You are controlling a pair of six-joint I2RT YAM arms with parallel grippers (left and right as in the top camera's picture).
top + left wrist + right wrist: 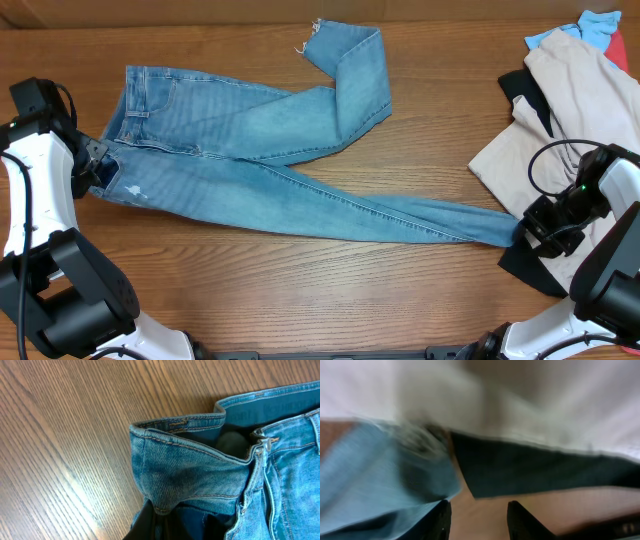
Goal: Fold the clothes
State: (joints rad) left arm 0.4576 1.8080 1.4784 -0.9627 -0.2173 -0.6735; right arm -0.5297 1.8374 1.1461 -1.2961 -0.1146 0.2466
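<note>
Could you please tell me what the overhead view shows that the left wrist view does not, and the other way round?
Only the overhead view shows the whole jeans: one leg is doubled back toward the far edge and the other stretches to the right gripper, beside the beige garment on a pile. Only the left wrist view shows the waistband stitching and inner band close up, with denim bunched over the dark fingers. Both views show the jeans' waist end held up above the wooden table by the left gripper.
</note>
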